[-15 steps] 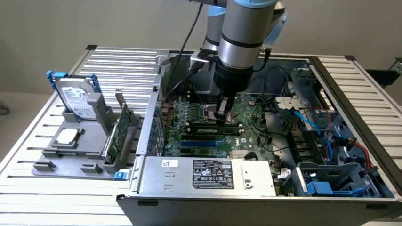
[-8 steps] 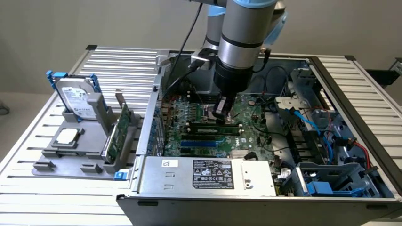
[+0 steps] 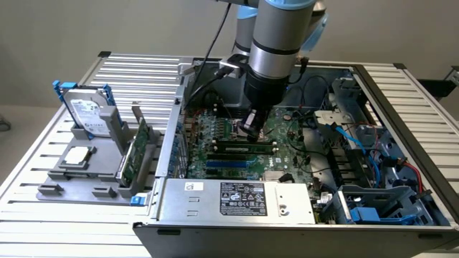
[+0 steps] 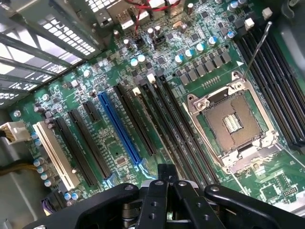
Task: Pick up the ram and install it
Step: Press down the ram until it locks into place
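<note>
The ram (image 3: 238, 144) is a long narrow stick with dark chips. It stands along the black memory slots of the motherboard (image 3: 291, 156) inside the open computer case. My gripper (image 3: 252, 134) hangs straight down over the stick, its tip right at the stick's top edge. Whether it touches the stick I cannot tell. In the wrist view the gripper (image 4: 167, 172) is shut, its black fingers pressed together with nothing between them. They sit over the row of long black slots (image 4: 164, 124) beside the bare processor socket (image 4: 231, 121).
A grey power supply (image 3: 237, 199) fills the case's front. Blue and red cables (image 3: 358, 145) and drive bays lie on the exterior view's right. Outside the case, on the exterior view's left, a grey fixture (image 3: 54, 189) holds a hard drive (image 3: 90, 114), a processor (image 3: 77, 156) and a tall green expansion card (image 3: 135, 153).
</note>
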`<act>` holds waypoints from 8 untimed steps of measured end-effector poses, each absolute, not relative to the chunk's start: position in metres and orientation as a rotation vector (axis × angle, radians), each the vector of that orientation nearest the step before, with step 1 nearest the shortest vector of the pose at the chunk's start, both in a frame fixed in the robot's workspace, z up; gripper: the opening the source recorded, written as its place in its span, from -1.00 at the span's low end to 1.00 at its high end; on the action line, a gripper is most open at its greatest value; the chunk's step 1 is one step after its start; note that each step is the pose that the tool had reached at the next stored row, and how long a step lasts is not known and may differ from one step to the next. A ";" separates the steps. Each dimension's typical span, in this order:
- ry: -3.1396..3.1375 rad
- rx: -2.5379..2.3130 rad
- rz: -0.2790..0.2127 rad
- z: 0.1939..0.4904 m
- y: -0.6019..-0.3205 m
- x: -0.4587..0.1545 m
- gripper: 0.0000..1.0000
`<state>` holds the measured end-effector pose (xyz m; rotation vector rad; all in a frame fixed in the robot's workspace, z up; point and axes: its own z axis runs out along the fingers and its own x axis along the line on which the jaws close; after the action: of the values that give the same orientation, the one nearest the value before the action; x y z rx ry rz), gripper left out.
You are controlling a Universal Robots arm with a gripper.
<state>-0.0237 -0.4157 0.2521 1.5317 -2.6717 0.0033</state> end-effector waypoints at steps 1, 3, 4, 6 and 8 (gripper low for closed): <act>-2.682 1.515 0.003 0.252 -0.416 -0.024 -0.79; -2.703 1.480 0.004 0.252 -0.416 -0.024 -0.79; -2.714 1.463 0.004 0.252 -0.416 -0.024 -0.79; -2.733 1.429 0.004 0.252 -0.416 -0.024 -0.79; -2.751 1.394 0.005 0.252 -0.416 -0.024 -0.79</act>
<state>-0.0237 -0.4157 0.2518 1.3940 -2.7510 0.0054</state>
